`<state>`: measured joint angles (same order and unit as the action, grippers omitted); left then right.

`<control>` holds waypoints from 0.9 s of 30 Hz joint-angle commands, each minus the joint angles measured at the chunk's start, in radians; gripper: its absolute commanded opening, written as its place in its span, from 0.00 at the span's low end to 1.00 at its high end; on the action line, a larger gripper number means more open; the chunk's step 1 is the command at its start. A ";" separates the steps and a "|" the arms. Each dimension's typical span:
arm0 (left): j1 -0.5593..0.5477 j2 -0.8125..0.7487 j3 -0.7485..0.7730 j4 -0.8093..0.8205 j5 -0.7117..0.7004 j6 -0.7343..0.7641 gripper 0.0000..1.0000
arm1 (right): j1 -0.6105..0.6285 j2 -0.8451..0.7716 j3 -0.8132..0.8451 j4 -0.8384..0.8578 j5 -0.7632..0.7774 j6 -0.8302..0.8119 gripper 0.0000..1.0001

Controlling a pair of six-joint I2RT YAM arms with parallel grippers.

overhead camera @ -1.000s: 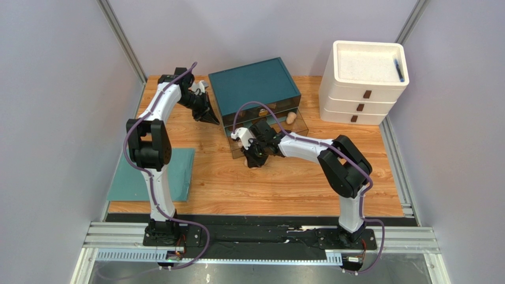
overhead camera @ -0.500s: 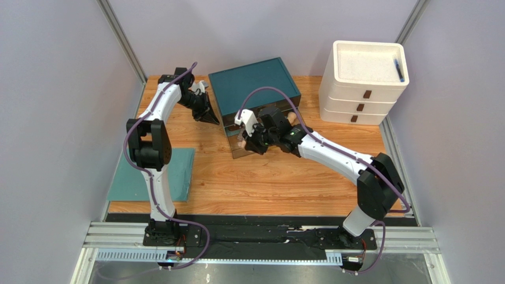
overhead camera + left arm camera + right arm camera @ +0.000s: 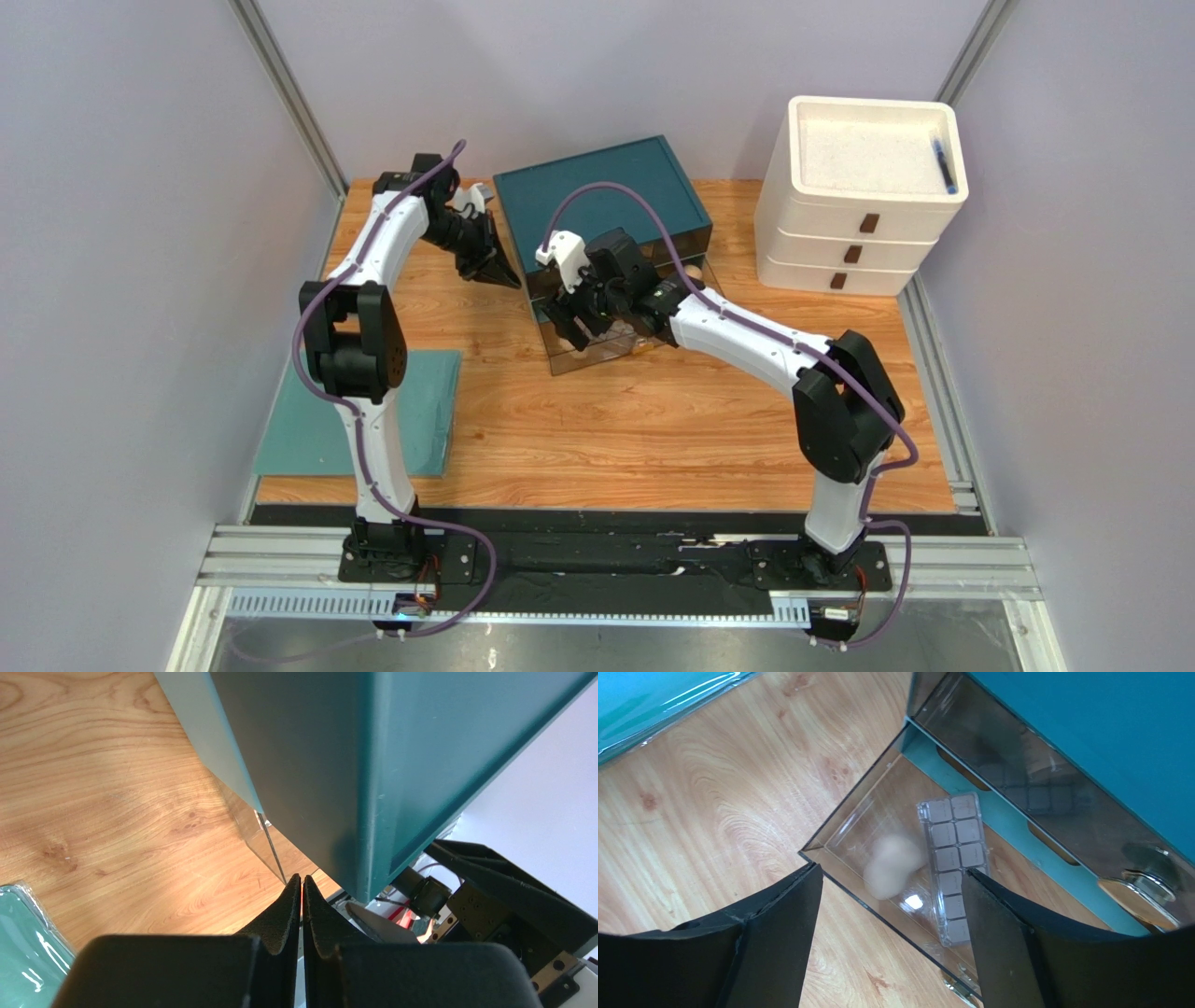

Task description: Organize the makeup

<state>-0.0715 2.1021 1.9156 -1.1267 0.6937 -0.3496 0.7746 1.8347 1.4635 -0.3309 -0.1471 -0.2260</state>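
A beige egg-shaped sponge [image 3: 893, 865], blurred, lies in the pulled-out clear drawer [image 3: 836, 822] of the teal box [image 3: 601, 200]. Beside the sponge in that drawer is the flat palette [image 3: 952, 869] of brownish squares. My right gripper [image 3: 892, 872] hangs open just above the drawer's front left corner, holding nothing; the top view shows the right gripper [image 3: 578, 322] over the drawer. My left gripper [image 3: 302, 883] is shut and empty, its tips by the teal box's [image 3: 393, 763] lower left corner. Other makeup is hidden or too blurred to name.
A second clear drawer [image 3: 1046, 791] sits above the open one, with a round, shiny [image 3: 1148, 875] handle on its front. A white drawer unit [image 3: 856, 210] stands at the back right, a blue pen [image 3: 944, 161] on its top. A green mat [image 3: 365, 413] lies at the left.
My right gripper moved from the drawer's front to above the drawer and opened. The sponge now lies loose in the drawer. The left arm barely moved.
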 commanded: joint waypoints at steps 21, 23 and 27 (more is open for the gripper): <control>-0.031 -0.261 -0.070 0.470 -0.097 -0.189 0.00 | -0.250 -0.419 -0.463 0.227 -0.111 0.482 0.69; -0.037 -0.214 -0.041 0.453 -0.115 -0.207 0.00 | -0.258 -0.423 -0.497 0.224 -0.121 0.507 0.64; -0.066 -0.142 0.064 0.360 -0.258 -0.242 0.00 | -0.305 -0.446 -0.590 0.271 -0.184 0.637 0.44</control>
<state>-0.1116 1.8908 1.8877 -0.7212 0.5629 -0.5392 0.5106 1.4456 0.9470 -0.1589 -0.2501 0.2596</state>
